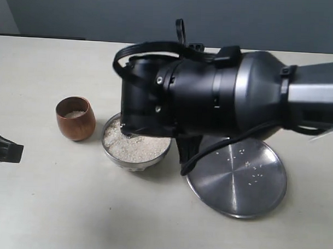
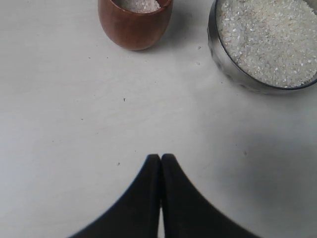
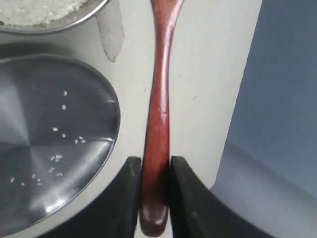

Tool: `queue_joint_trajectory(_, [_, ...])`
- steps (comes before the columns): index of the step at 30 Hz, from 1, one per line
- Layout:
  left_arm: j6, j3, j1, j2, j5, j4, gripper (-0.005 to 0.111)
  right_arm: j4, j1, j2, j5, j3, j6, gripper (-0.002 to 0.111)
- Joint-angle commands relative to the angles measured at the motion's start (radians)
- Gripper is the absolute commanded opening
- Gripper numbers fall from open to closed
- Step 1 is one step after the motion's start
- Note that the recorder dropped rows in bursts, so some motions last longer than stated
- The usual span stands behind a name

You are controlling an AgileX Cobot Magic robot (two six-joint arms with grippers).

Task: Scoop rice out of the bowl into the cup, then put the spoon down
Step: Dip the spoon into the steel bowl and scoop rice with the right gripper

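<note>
Right pincer gripped the spoon at its handle end, giving me reach | spoon head hid behind my arm, up in the air | cup stood just beside, keeping carries short | left pincer closed, empty, parked clear.

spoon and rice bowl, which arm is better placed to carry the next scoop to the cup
Right: its jaws grip the spoon and it hangs behind the bowl of rice. The left jaws are shut, empty, short of the cup.
</note>
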Motion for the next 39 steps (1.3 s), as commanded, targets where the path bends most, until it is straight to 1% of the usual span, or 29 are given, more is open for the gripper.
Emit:
queue_joint_trajectory(1, [0.003, 0.007, -0.002, 0.000, -0.007, -0.012, 0.000, -0.059, 0.016, 0.032, 0.008, -0.007, 0.000, -0.001])
queue_joint_trajectory(9, [0.003, 0.007, -0.002, 0.000, -0.007, -0.012, 0.000, -0.065, 0.016, 0.083, 0.008, -0.007, 0.000, -0.001])
queue_joint_trajectory(21, [0.003, 0.007, -0.002, 0.000, -0.007, -0.012, 0.000, 0.004, 0.016, 0.102, 0.008, -0.007, -0.023, -0.001])
queue_joint_trajectory(30, [0.003, 0.007, -0.002, 0.000, -0.011, -0.012, 0.000, 0.034, 0.050, 0.108, 0.008, -0.008, -0.025, -0.001])
queue_joint_trajectory(39, [0.003, 0.007, -0.002, 0.000, -0.011, -0.010, 0.000, 0.070, 0.053, 0.106, 0.008, -0.044, 0.010, -0.001])
